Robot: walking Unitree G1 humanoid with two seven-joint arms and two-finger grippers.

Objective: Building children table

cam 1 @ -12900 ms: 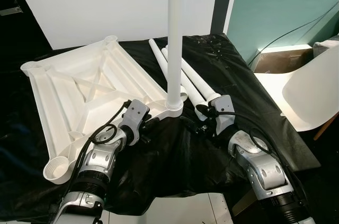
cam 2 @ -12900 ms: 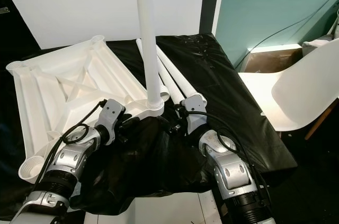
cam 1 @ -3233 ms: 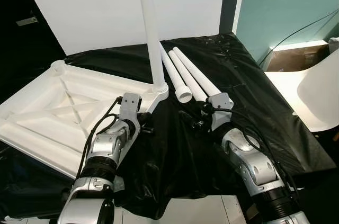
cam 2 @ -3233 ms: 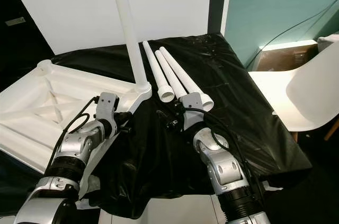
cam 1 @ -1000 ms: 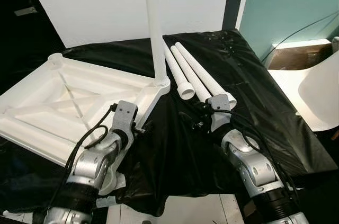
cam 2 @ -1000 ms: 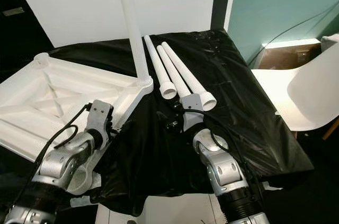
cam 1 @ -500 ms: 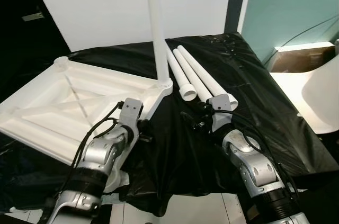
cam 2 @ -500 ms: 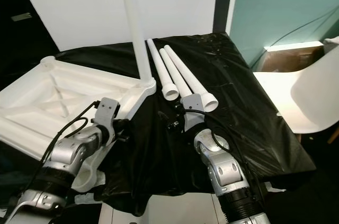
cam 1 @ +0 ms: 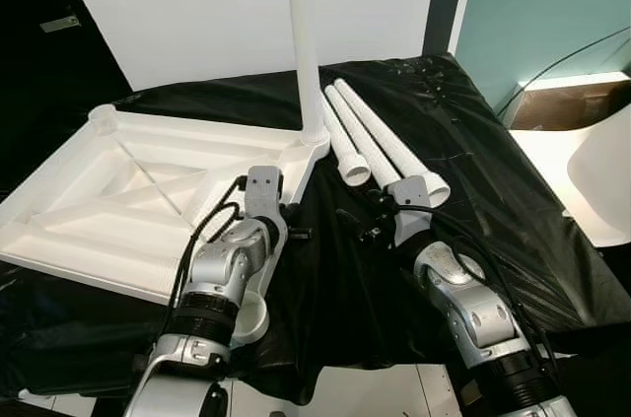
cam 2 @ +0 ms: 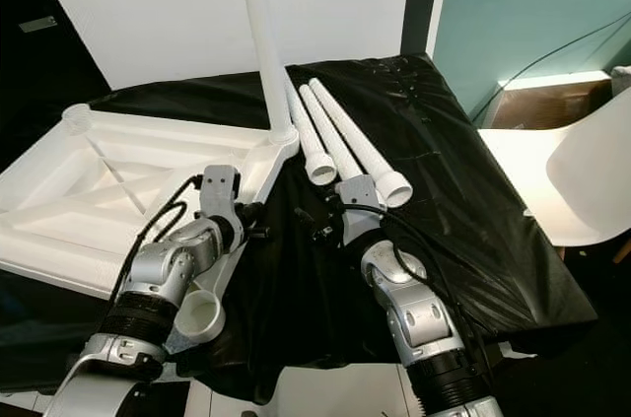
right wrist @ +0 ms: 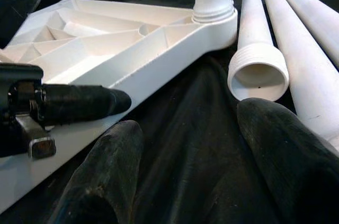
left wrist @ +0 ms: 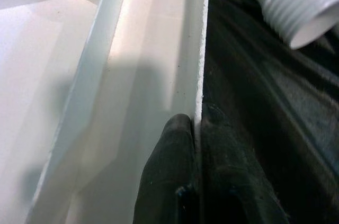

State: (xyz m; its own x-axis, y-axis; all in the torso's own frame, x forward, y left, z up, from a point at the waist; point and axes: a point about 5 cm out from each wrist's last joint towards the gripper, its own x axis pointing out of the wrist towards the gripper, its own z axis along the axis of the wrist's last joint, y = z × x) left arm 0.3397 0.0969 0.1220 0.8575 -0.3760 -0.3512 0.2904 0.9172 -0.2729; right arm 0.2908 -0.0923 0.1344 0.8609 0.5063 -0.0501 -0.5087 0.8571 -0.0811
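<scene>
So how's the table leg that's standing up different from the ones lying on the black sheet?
The standing leg is upright, seated in a corner socket of the tabletop; the three loose legs lie flat, side by side, with open threaded ends showing. All are plain white tubes.

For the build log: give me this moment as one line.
left gripper: shut on tabletop edge | right gripper: open, near loose legs | one leg upright in corner socket | black sheet underneath

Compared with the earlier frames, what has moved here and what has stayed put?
The left gripper now pinches the tabletop rim; the tabletop has been swung round on the black sheet, exposing its near corner socket. The upright leg moved with the tabletop; the three loose legs and open right gripper stayed.
</scene>
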